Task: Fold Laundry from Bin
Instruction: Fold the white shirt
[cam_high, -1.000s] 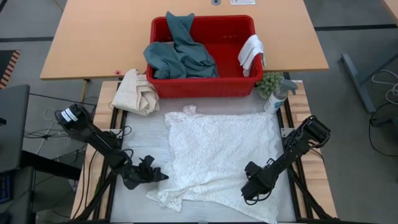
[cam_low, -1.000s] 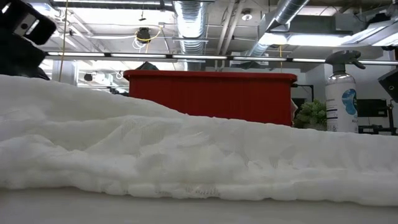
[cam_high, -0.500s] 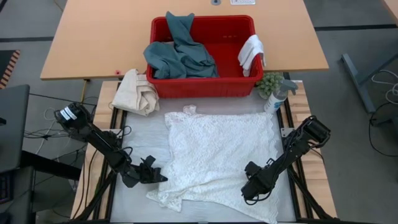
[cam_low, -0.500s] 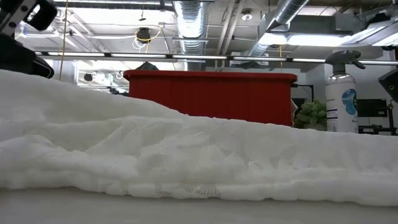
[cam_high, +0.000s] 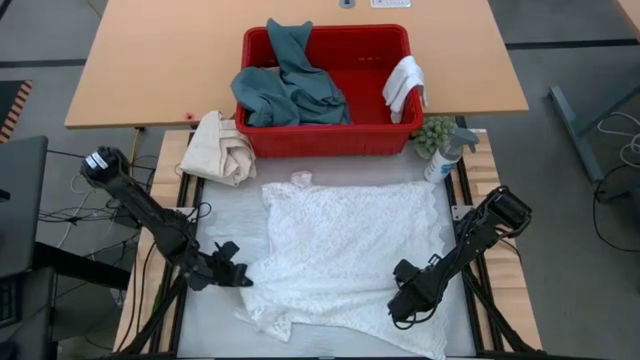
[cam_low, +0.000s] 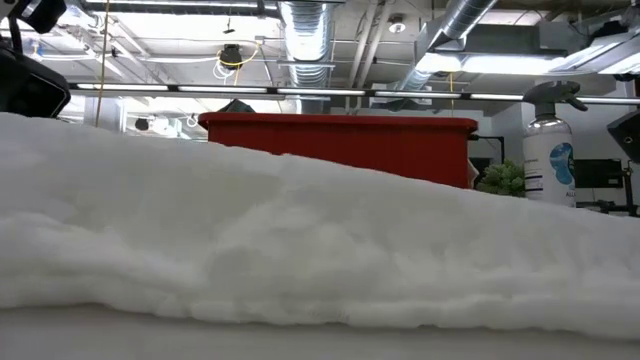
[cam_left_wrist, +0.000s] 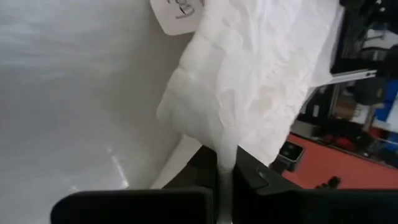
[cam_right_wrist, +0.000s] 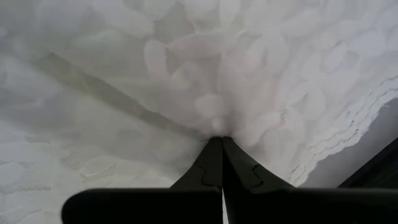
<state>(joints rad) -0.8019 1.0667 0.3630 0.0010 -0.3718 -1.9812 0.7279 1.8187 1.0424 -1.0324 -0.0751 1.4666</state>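
The laundry's white textured towel (cam_high: 345, 250) lies spread on the table in front of the red bin (cam_high: 395, 135). It fills the low view's foreground (cam_low: 300, 240). My left gripper (cam_high: 243, 279) is shut on the towel's left edge. My right gripper (cam_high: 400, 306) is shut on the towel near its near right part. A teal-green garment (cam_high: 290, 85) lies in the bin. A small white cloth (cam_high: 405, 82) hangs over the bin's right rim. My left gripper pinches the towel's left edge (cam_left_wrist: 225, 163) between its two fingers, coming slantwise down from the table's left. The cloth rises from the fingers in a bunched ridge, and the rest of the towel lies on the table. One layer or several, I cannot tell. My right gripper pinches a pucker of the towel (cam_right_wrist: 217, 129) between its shut fingertips (cam_right_wrist: 210, 163), coming from above and pointing steeply down. The cloth wrinkles in toward the tips. The towel around them lies flat on the table.
A cream bundled canvas cloth (cam_high: 222, 147) lies left of the bin. A spray bottle (cam_high: 446, 155) and a small green plant (cam_high: 432, 132) stand at the bin's right front corner. The towel's paper tag (cam_left_wrist: 177, 11) shows in the left wrist view.
My left gripper has taken hold of the towel's left edge, then risen and drawn back a little toward the table's left. The towel's left side has lifted with it and stands higher in the low view. The right side has stayed put.
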